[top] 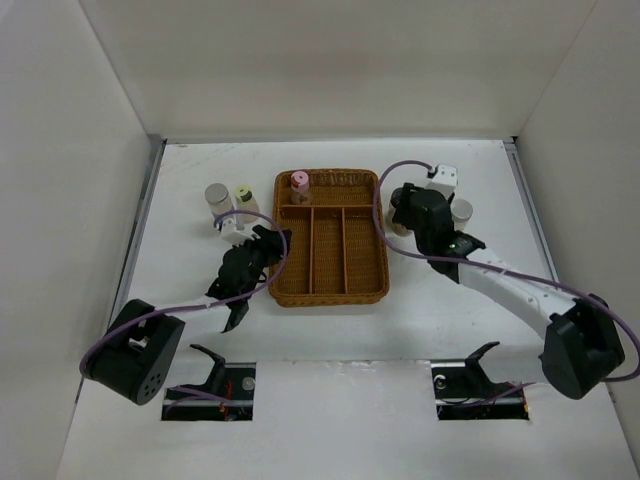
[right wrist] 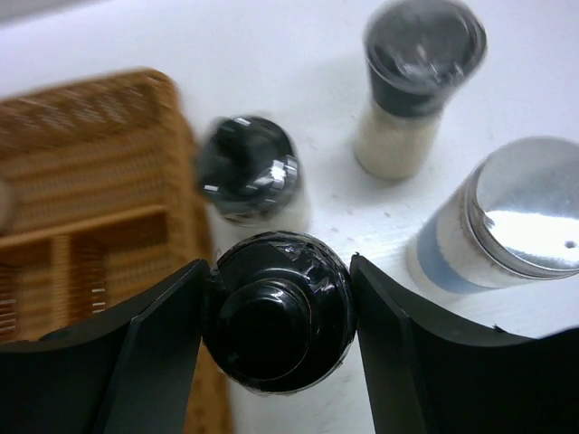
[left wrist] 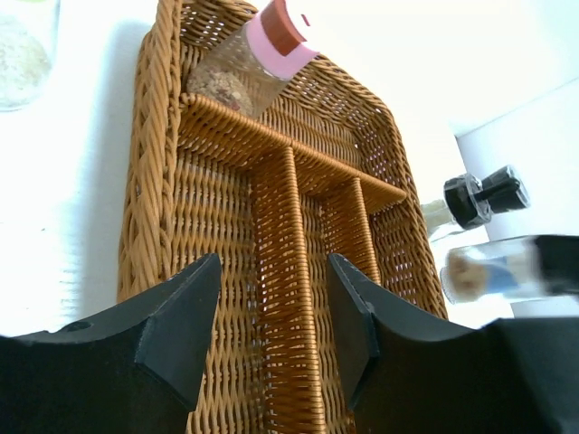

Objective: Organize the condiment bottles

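In the right wrist view my right gripper (right wrist: 279, 312) is shut on the round black cap of a condiment bottle (right wrist: 271, 362), one finger pressed against each side. Behind it stand another black-capped bottle (right wrist: 249, 172), a black-lidded bottle of white grains (right wrist: 416, 81) and a silver-capped, blue-labelled bottle (right wrist: 502, 221). A pink-capped bottle (left wrist: 258, 54) leans in the back compartment of the wicker tray (left wrist: 154, 163). My left gripper (left wrist: 274, 307) hangs open over the tray's long dividers, with nothing between its fingers. From above, it (top: 268, 240) is at the tray's left rim.
A grey-capped bottle (top: 217, 195) and a yellow-green-capped bottle (top: 243, 196) stand left of the wicker tray (top: 330, 295). The right gripper (top: 405, 215) works just right of the tray, among the bottles there. White walls close in the table on three sides.
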Action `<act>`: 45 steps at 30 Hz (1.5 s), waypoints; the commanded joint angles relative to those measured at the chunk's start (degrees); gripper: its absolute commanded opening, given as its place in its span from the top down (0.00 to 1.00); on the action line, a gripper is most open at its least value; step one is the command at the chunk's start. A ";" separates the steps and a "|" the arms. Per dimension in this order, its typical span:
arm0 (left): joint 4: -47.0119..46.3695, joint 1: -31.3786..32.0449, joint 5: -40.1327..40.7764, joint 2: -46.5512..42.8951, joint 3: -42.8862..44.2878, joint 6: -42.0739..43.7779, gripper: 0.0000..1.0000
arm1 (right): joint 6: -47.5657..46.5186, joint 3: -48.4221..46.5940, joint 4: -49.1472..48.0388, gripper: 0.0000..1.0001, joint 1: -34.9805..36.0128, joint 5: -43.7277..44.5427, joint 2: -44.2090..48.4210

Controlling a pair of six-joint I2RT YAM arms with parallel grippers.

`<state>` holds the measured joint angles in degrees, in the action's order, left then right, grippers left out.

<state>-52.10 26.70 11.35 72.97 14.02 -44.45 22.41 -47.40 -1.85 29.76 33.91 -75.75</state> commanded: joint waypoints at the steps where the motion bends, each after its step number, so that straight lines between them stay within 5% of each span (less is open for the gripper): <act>1: -4.15 -0.64 -0.37 0.24 -0.31 -1.78 0.51 | -1.23 -6.37 -2.11 0.54 3.58 0.38 2.72; 16: -4.86 -0.47 -1.34 -0.28 -1.01 -2.58 0.50 | -7.56 -44.96 -6.34 0.55 8.87 -10.62 -36.12; 24: -4.86 -0.20 -0.98 -0.64 -1.10 -2.40 0.50 | -4.05 -46.03 -4.57 0.53 9.48 -10.44 -41.76; 27: -4.86 -0.11 -1.25 -0.46 -1.10 -2.75 0.50 | -3.34 -46.03 -4.57 0.45 9.92 -10.09 -43.69; 31: -4.95 0.06 -1.24 -0.28 -0.93 -2.31 0.50 | -2.46 -45.59 -4.83 0.23 10.36 -8.86 -43.79; 36: -4.94 0.24 -0.90 -0.99 -1.19 -1.96 0.50 | -3.25 -42.70 -5.80 0.15 10.36 -7.37 -38.26; 43: -4.94 0.33 -0.46 -1.16 -1.36 -1.87 0.50 | -4.04 -31.29 -8.08 0.12 9.22 -7.72 -24.21; 45: -4.95 0.24 -0.54 -1.16 -1.45 -2.31 0.50 | -4.57 -24.96 -9.93 0.19 7.73 -7.19 -18.85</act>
<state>-53.49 26.70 10.52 73.03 13.06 -46.72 18.55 -77.14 -6.20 39.03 25.10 -102.32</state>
